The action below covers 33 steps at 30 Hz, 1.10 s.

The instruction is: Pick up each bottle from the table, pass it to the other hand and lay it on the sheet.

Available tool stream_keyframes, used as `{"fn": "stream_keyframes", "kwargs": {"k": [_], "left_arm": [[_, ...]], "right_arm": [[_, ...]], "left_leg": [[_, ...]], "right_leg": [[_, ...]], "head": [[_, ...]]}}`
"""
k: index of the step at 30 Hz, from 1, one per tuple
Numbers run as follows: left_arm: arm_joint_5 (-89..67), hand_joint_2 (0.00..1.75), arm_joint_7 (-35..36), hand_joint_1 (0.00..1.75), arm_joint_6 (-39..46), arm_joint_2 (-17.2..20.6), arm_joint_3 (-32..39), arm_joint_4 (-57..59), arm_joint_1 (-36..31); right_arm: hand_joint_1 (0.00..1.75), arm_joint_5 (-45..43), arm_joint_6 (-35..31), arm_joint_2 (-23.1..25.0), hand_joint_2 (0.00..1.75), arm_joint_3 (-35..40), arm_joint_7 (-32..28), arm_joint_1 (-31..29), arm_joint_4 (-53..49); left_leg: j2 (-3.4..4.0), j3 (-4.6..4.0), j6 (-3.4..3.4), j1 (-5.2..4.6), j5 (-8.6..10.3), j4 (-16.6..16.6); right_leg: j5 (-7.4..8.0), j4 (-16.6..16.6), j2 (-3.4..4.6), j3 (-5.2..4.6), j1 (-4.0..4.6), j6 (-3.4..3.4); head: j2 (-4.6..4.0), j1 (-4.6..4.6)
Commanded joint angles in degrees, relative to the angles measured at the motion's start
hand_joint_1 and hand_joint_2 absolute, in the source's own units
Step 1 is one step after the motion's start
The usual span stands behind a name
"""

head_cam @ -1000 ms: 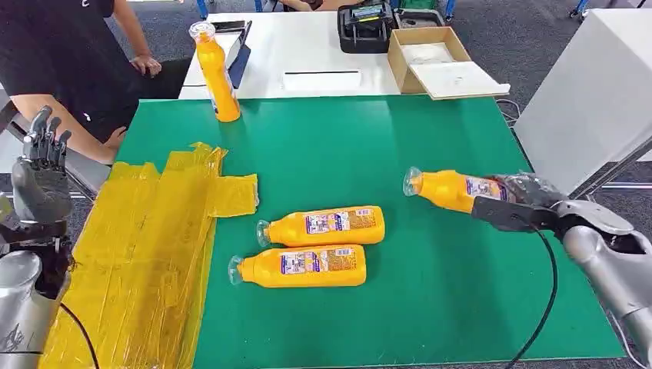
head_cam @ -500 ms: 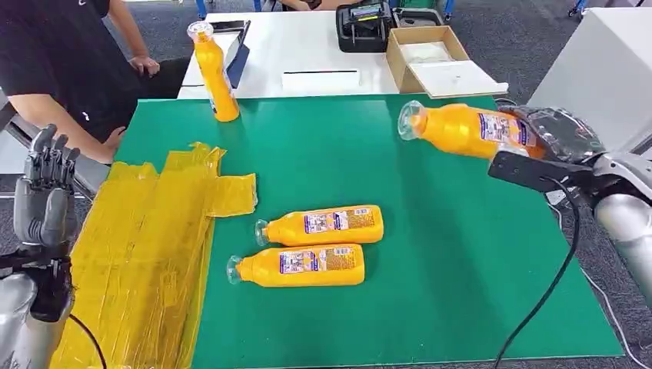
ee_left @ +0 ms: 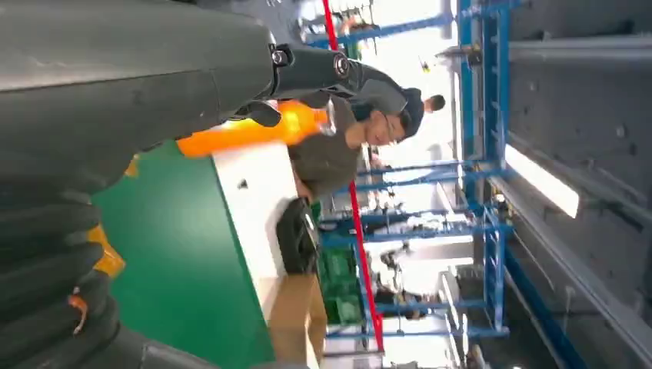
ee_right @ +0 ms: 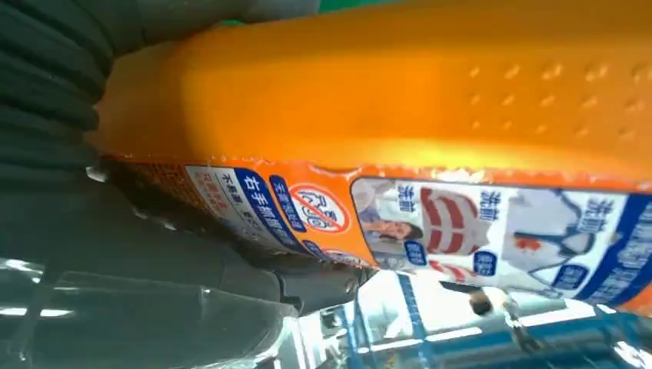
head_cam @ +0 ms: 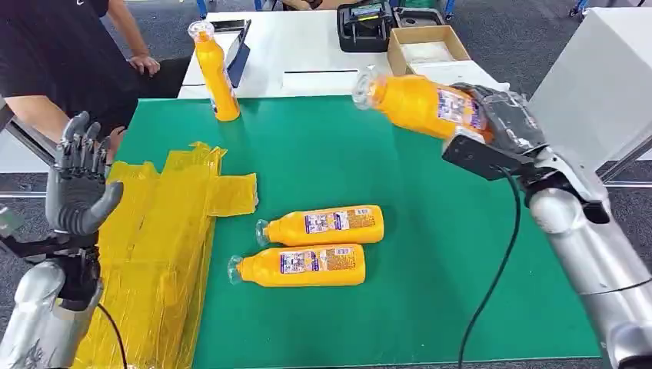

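My right hand [head_cam: 503, 123] grips an orange bottle [head_cam: 419, 104] by its base and holds it in the air over the far right of the green table [head_cam: 438, 261], cap pointing left. Close up, the held bottle [ee_right: 400, 138] shows its label. My left hand [head_cam: 77, 188] is raised above the yellow sheet [head_cam: 154, 254] at the left, fingers spread, holding nothing. Two more orange bottles [head_cam: 323, 225] [head_cam: 301, 266] lie side by side mid-table. A fourth bottle [head_cam: 215, 73] stands upright at the far left edge, and the standing bottle [ee_left: 246, 131] also shows past my left hand.
A person in a black shirt [head_cam: 54, 61] sits at the far left corner, one hand on their leg, beside the white table [head_cam: 307, 54] behind. On that table are a cardboard box [head_cam: 430, 58] and a black case [head_cam: 365, 27]. A white cabinet [head_cam: 600, 92] stands at the right.
My right hand lifted the bottle off the table and carried it up and to the left. My left hand dipped slightly and moved right, over the sheet's edge.
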Motion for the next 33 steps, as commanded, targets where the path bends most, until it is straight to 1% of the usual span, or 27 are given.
{"fn": "stream_keyframes", "kwargs": {"k": [1, 3, 4, 5, 8, 9, 11, 12, 13, 14, 16, 17, 18, 19, 20, 21, 22, 25, 26, 27, 28, 29, 31, 32, 33], "left_arm": [[-0.47, 1.75, 1.36, 0.00, 3.40, -7.22, -11.30, 6.42, -11.39], [0.08, 1.75, 1.89, 0.00, 3.54, -9.02, -13.24, 8.93, -14.72], [0.17, 1.75, 2.15, 0.00, 3.84, -9.39, -13.66, 9.23, -15.31], [0.17, 1.75, 2.15, 0.00, 3.84, -9.39, -13.66, 9.23, -15.31], [0.16, 1.75, 2.14, 0.00, 3.82, -9.17, -13.63, 9.17, -15.13], [0.16, 1.75, 2.14, 0.00, 3.82, -9.01, -13.57, 9.17, -14.98], [0.17, 1.75, 2.14, 0.00, 3.83, -8.89, -13.50, 9.14, -14.85], [0.17, 1.75, 2.14, 0.00, 3.83, -8.89, -13.50, 9.14, -14.85], [0.17, 1.75, 2.14, 0.00, 3.83, -8.89, -13.50, 9.14, -14.85], [1.03, 1.75, 2.32, 0.00, 3.69, -9.27, -13.37, 8.52, -14.68], [1.75, 1.75, 2.88, 0.00, 3.50, -10.99, -13.93, 7.91, -15.39], [2.41, 1.75, 3.42, 0.00, 3.40, -11.73, -14.32, 7.61, -15.65], [2.44, 1.75, 3.51, 0.00, 3.42, -12.15, -14.83, 7.22, -15.91], [3.26, 1.75, 4.53, 0.00, 3.43, -12.80, -15.49, 7.20, -16.29], [3.84, 1.75, 5.08, 0.00, 3.11, -12.94, -15.92, 7.40, -16.49], [4.03, 1.75, 5.27, 0.00, 3.00, -13.20, -16.60, 7.43, -16.53], [4.14, 1.75, 5.26, 0.00, 2.99, -13.26, -17.07, 7.36, -16.30], [5.09, 1.75, 4.55, 0.00, 3.37, -12.59, -17.68, 6.41, -14.41], [5.10, 1.75, 4.45, 0.00, 3.39, -12.50, -17.62, 6.39, -14.13], [4.86, 1.75, 4.23, 0.00, 3.50, -12.24, -17.21, 6.40, -13.23], [4.86, 1.75, 4.27, 0.00, 3.55, -12.25, -16.48, 6.34, -12.64], [4.77, 1.75, 4.13, 0.00, 3.59, -12.14, -15.84, 6.25, -12.09], [4.84, 1.75, 3.88, 0.00, 3.28, -11.75, -14.83, 6.13, -11.08], [4.78, 1.75, 3.76, 0.00, 3.02, -11.64, -14.64, 6.11, -10.61], [4.76, 1.75, 3.58, 0.00, 2.60, -11.71, -14.53, 6.04, -10.01]], "right_arm": [[1.75, 0.41, -2.95, 10.99, 1.75, 4.73, 1.86, 1.66, 0.27], [1.75, 1.64, -4.39, 12.65, 1.75, 5.59, 3.26, 3.61, -0.89], [1.75, 1.92, -4.69, 12.89, 1.75, 5.91, 3.58, 3.84, -1.04], [1.75, 1.92, -4.69, 12.89, 1.75, 5.91, 3.58, 3.84, -1.04], [1.75, 1.86, -4.59, 12.62, 1.75, 5.78, 3.43, 3.59, -1.05], [1.75, 1.87, -4.57, 12.48, 1.75, 5.72, 3.38, 3.48, -1.04], [1.75, 1.87, -4.57, 12.37, 1.75, 5.64, 3.37, 3.41, -1.00], [1.75, 1.87, -4.57, 12.37, 1.75, 5.64, 3.37, 3.41, -1.00], [1.75, 1.87, -4.57, 12.37, 1.75, 5.64, 3.37, 3.41, -1.00], [1.75, 1.78, -4.61, 13.12, 1.75, 5.24, 3.36, 3.50, -0.73], [1.75, 1.56, -5.33, 15.55, 1.75, 4.88, 3.28, 4.32, -0.73], [1.75, 2.01, -6.17, 16.78, 1.75, 4.85, 3.37, 4.75, -0.69], [1.75, 3.03, -6.78, 18.02, 1.75, 5.44, 3.92, 4.93, -0.39], [1.75, 3.61, -7.01, 19.69, 1.75, 5.87, 4.30, 5.17, 0.26], [1.75, 3.95, -7.15, 20.35, 1.75, 6.05, 4.50, 5.24, 0.53], [1.75, 5.11, -7.94, 21.16, 1.75, 6.40, 5.30, 5.84, 0.53], [1.75, 5.70, -8.40, 21.41, 1.75, 6.43, 5.61, 6.49, 0.16], [1.75, 7.78, -8.99, 22.45, 1.75, 3.79, 5.62, 10.52, -2.72], [1.75, 8.11, -9.00, 22.61, 1.75, 3.65, 5.53, 11.01, -2.97], [1.75, 9.51, -9.61, 23.10, 1.75, 2.70, 5.51, 12.54, -4.34], [1.75, 10.77, -10.06, 23.34, 1.75, 1.55, 5.47, 13.84, -5.84], [1.75, 11.76, -10.40, 23.38, 1.75, 0.39, 5.29, 14.82, -7.39], [1.75, 12.09, -10.98, 22.98, 1.75, -2.23, 5.01, 16.69, -11.51], [1.75, 11.05, -12.35, 23.25, 1.75, -4.08, 3.59, 17.89, -13.68], [1.75, 9.80, -12.81, 23.36, 1.75, -5.91, 2.60, 19.46, -16.21]], "left_leg": [[-0.15, 0.24, -0.17, 0.03, -0.01, -0.01], [-0.26, 0.24, -0.19, 0.01, 0.02, -0.02], [-0.23, 0.16, -0.13, 0.03, 0.07, -0.03], [-0.37, 0.28, -0.18, 0.03, 0.04, -0.01], [-0.11, 0.12, -0.12, -0.02, 0.03, 0.01], [-0.12, 0.22, -0.16, -0.04, -0.04, 0.06], [-0.12, 0.14, -0.13, -0.03, 0.01, 0.02], [-0.14, 0.40, -0.22, -0.05, -0.13, 0.11], [-0.12, 0.11, -0.13, -0.03, 0.03, 0.03], [-0.11, 0.28, -0.20, -0.03, -0.06, 0.08], [-0.10, 0.12, -0.14, -0.02, 0.02, 0.04], [-0.14, 0.21, -0.19, -0.03, -0.03, 0.08], [-0.13, 0.12, -0.15, -0.02, 0.02, 0.04], [-0.09, 0.22, -0.19, 0.00, -0.04, 0.07], [-0.03, 0.14, -0.16, 0.00, 0.00, 0.04], [-0.01, 0.32, -0.24, -0.01, -0.10, 0.10], [-0.02, 0.27, -0.22, 0.00, -0.08, 0.10], [-0.13, 0.40, -0.24, 0.01, -0.10, 0.03], [-0.14, 0.46, -0.25, 0.02, -0.12, 0.02], [-0.06, 0.35, -0.19, 0.02, -0.06, -0.04], [-0.03, 0.42, -0.19, -0.01, -0.08, -0.06], [-0.07, 0.25, -0.14, 0.01, -0.01, -0.07], [-0.10, 0.41, -0.20, -0.02, -0.12, -0.02], [-0.04, 0.19, -0.14, -0.02, -0.02, -0.03], [-0.04, 0.32, -0.19, -0.02, -0.12, 0.03]], "right_leg": [[-0.08, -0.01, -0.33, 0.29, 0.04, -0.03], [-0.11, -0.01, -0.44, 0.32, 0.02, -0.02], [-0.06, -0.04, -0.33, 0.23, 0.04, -0.02], [-0.14, -0.02, -0.53, 0.39, 0.04, -0.01], [-0.06, 0.04, -0.21, 0.17, -0.02, 0.00], [-0.13, 0.08, -0.27, 0.28, -0.02, 0.01], [-0.08, 0.05, -0.22, 0.19, -0.02, 0.01], [-0.24, 0.12, -0.37, 0.47, -0.02, 0.01], [-0.06, 0.05, -0.21, 0.15, -0.02, 0.00], [-0.15, 0.08, -0.29, 0.33, -0.01, -0.01], [-0.06, 0.04, -0.21, 0.16, -0.01, -0.01], [-0.13, 0.09, -0.30, 0.27, -0.01, -0.01], [-0.07, 0.04, -0.26, 0.17, -0.01, -0.01], [-0.11, 0.05, -0.26, 0.27, 0.02, -0.02], [-0.05, 0.03, -0.15, 0.17, 0.01, -0.02], [-0.16, 0.10, -0.23, 0.35, 0.01, -0.03], [-0.15, 0.11, -0.22, 0.30, 0.02, -0.03], [-0.19, 0.02, -0.36, 0.46, 0.03, -0.02], [-0.22, -0.01, -0.39, 0.54, 0.04, -0.02], [-0.13, -0.05, -0.22, 0.39, 0.03, -0.02], [-0.15, -0.05, -0.20, 0.43, 0.00, -0.02], [-0.09, -0.07, -0.17, 0.28, 0.02, -0.01], [-0.22, 0.01, -0.29, 0.45, -0.01, -0.01], [-0.10, -0.01, -0.16, 0.22, -0.01, 0.00], [-0.18, 0.04, -0.21, 0.36, 0.00, -0.01]], "head": [[0.00, 0.00], [0.00, 0.02], [0.00, 0.02], [0.00, 0.04], [0.00, 0.00], [0.00, 0.04], [0.00, 0.04], [0.00, 0.04], [0.00, 0.02], [0.00, 0.02], [0.00, 0.02], [0.00, 0.02], [0.00, 0.04], [0.00, 0.04], [0.00, 0.02], [0.00, 0.02], [0.00, 0.02], [0.00, 0.04], [0.00, 0.04], [0.00, 0.02], [0.00, 0.00], [0.00, 0.04], [0.00, 0.02], [0.00, 0.04], [0.00, 0.02]]}}
